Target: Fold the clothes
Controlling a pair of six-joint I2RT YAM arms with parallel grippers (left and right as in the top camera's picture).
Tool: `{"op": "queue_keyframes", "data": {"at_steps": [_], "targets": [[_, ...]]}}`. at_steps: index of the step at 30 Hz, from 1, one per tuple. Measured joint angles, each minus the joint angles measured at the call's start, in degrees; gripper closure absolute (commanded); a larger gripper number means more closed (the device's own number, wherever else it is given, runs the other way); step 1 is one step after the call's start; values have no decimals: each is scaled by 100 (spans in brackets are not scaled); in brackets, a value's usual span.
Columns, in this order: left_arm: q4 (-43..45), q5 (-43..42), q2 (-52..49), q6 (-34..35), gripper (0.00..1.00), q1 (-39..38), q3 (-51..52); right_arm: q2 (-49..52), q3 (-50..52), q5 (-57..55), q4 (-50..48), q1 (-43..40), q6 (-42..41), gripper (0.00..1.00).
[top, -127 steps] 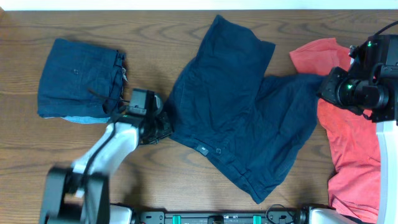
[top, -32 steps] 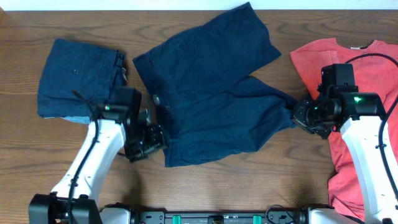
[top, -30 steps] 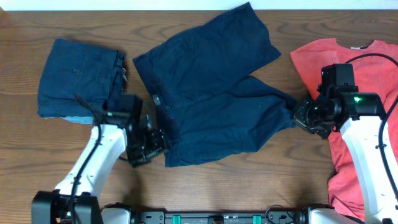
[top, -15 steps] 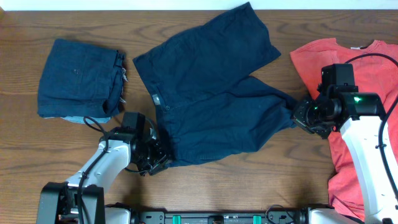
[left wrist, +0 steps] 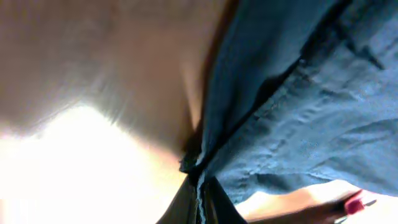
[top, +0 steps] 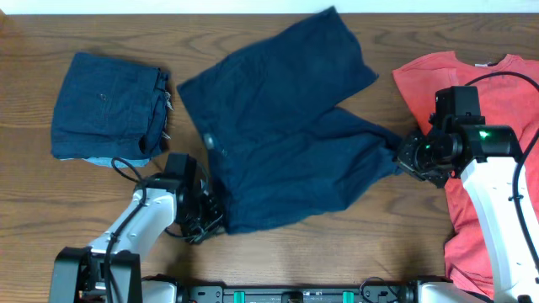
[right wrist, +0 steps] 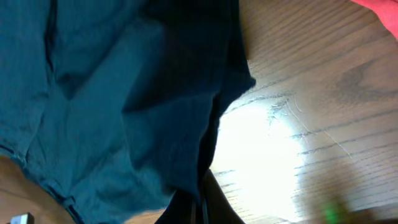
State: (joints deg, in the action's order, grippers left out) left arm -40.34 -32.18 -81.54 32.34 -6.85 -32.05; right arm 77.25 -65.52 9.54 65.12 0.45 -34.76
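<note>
Left pincer (top: 209,220) is closed narrow on the near corner of the navy shorts (top: 286,126), at about 7 o'clock on the garment. The left wrist view shows cloth nipped right at the tips. Right pincer (top: 406,160) is likewise clamped on a leg hem, at 3 o'clock on the shorts.

The shorts lie spread over the middle of the bench (top: 354,252), waist toward 9 o'clock and legs toward 1 and 3 o'clock, with some slack and wrinkling between the two grips. A folded dark garment (top: 105,105) sits at 10 o'clock on the bench, and a red shirt (top: 480,202) lies at 3 o'clock, just beside the right pincer.

The step in hand looks like flattening the shorts before the first fold. To do it well, I would draw the two grips gently apart along the 7-to-3 line, low over the bench, until the cloth lies taut without lifting. Both holds look shallow, so a sharp tug could slip a corner free. The right arm should keep clear of the red shirt so it does not drag that along.
</note>
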Motion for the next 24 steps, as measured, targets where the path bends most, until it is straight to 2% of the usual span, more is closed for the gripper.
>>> {"op": "queue_keyframes", "data": {"at_steps": [7, 13, 21, 24], "targets": [[-1853, 286, 922, -367, 94, 0, -1091, -31, 2, -151, 586, 0, 264, 99], [-3547, 1200, 1954, -428, 94, 2, -2210, -444, 0, -315, 953, 0, 492, 99], [-4511, 1773, 2518, -382, 94, 0, -2673, -1008, -728, -566, 1075, 17, 623, 99], [-4693, 1869, 2603, -363, 94, 0, -2682, -1062, -968, -688, 741, 55, 702, 99]]}}
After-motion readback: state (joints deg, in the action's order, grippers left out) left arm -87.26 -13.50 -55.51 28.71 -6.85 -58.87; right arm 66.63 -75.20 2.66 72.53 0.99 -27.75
